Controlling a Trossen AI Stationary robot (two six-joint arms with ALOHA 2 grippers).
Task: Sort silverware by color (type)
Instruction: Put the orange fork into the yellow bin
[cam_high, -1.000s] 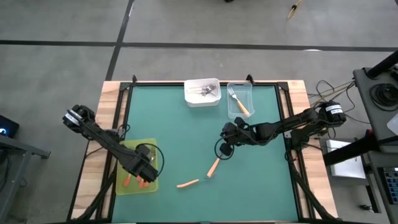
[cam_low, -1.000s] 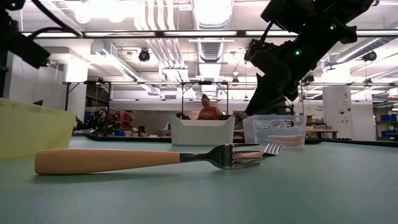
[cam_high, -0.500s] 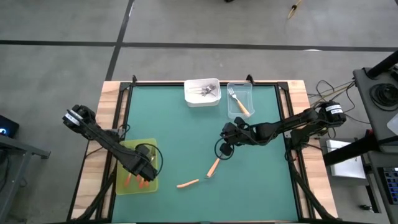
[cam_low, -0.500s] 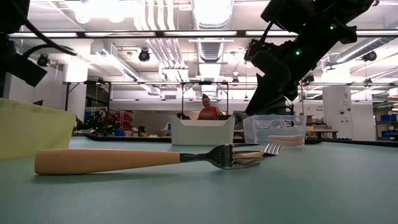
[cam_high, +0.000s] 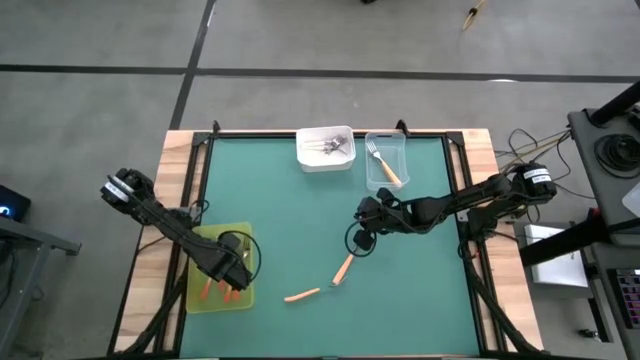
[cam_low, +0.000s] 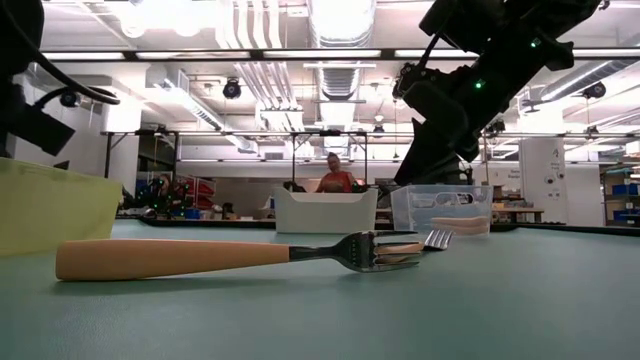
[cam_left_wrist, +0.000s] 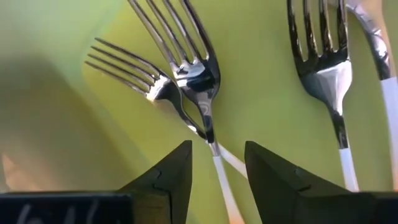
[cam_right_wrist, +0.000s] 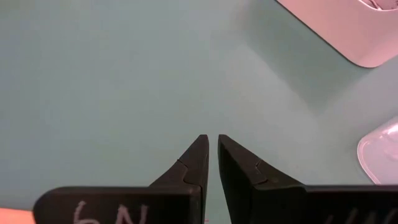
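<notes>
Inside the yellow-green tray (cam_high: 205, 298) lie forks (cam_left_wrist: 193, 71) beneath the parted left claw (cam_left_wrist: 214, 168).

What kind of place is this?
Probably a robotics lab or workshop: exposed ceiling ducts, workbenches behind a person, and two robot arms sorting forks at a green table.

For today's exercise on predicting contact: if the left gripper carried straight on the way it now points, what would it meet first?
The left gripper points down into the yellow-green tray, open. A fork lies between its fingers, so it would probably meet that fork's neck first, then the tray floor; depth is hard to judge.
</notes>
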